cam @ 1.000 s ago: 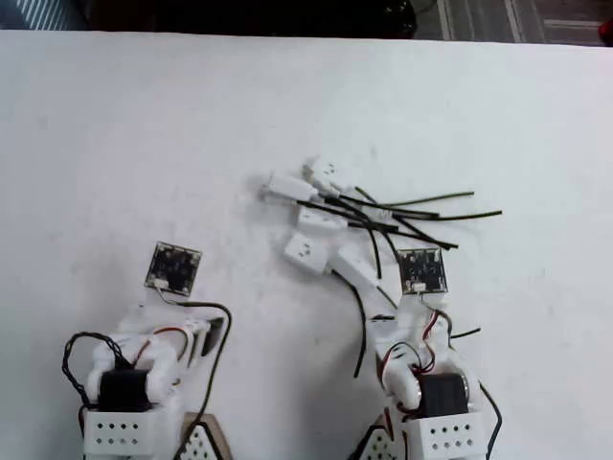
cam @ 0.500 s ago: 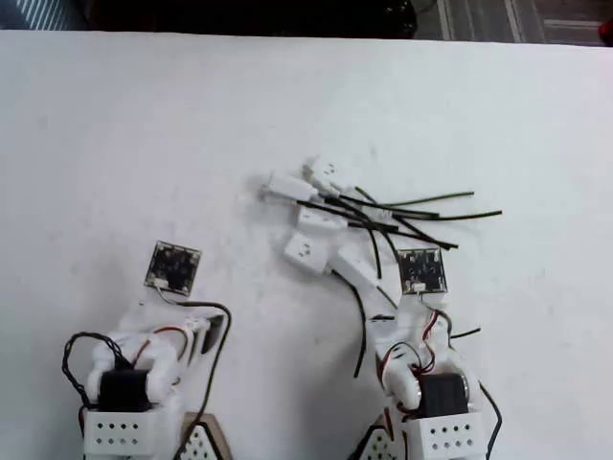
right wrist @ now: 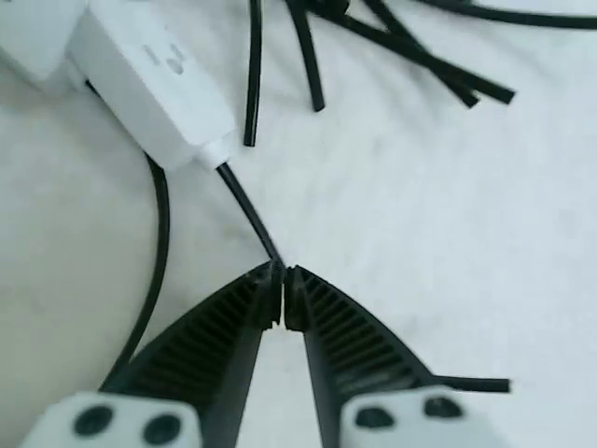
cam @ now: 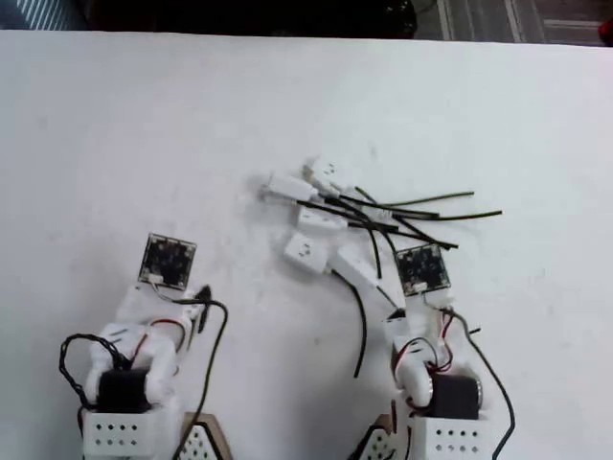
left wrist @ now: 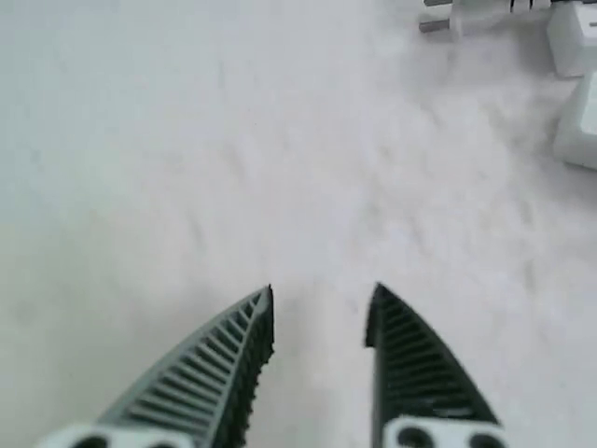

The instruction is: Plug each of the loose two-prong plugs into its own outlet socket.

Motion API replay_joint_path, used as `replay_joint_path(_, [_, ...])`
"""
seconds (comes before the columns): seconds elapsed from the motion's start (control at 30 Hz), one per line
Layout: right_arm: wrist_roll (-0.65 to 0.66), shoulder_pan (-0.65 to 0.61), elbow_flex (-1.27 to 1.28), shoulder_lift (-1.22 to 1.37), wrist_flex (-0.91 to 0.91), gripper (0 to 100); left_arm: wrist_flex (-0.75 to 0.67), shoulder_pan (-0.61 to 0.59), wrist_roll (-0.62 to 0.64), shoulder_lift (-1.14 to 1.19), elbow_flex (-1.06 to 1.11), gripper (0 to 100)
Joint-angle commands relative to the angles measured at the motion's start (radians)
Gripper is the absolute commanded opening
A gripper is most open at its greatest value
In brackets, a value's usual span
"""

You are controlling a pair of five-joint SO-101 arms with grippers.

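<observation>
A pile of white plugs and outlet sockets [cam: 321,218] with black cables [cam: 412,216] lies mid-table, ahead of both arms. My left gripper [left wrist: 322,297] is open over bare table, well short of a plug's prongs [left wrist: 437,22] and two white blocks [left wrist: 574,42]. My right gripper [right wrist: 282,280] is shut, with its tips right at a black cable [right wrist: 244,210]. That cable runs back to a long white socket [right wrist: 154,79]. Whether the tips pinch the cable or merely cover it, I cannot tell.
The left arm [cam: 134,335] and the right arm [cam: 431,364] stand at the near table edge. Loose cable ends [right wrist: 401,47] fan out beyond the right gripper. Another cable [cam: 362,326] curves between the arms. White tabletop [cam: 144,125] spreads to the far left.
Both wrists have shifted slightly forward towards the pile. The plugs, sockets and cables have stayed put.
</observation>
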Motion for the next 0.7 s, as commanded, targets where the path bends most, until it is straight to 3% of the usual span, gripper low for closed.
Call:
replay_joint_path(0.0, [0.017,0.030,-0.087,-0.005,0.002,1.9,-0.005,0.008,0.006,-0.007,-0.064,2])
replay_joint_path(0.3, [0.031,0.028,-0.318,-0.001,0.004,2.0,0.038,0.008,0.006,-0.007,-0.064,2])
replay_joint_path(0.43, [0.104,-0.005,-0.437,0.019,0.004,1.9,0.038,0.008,0.002,-0.007,-0.057,2])
replay_joint_path(0.67, [0.104,-0.062,-0.640,0.452,0.004,2.1,0.032,0.008,0.000,-0.007,-0.041,2])
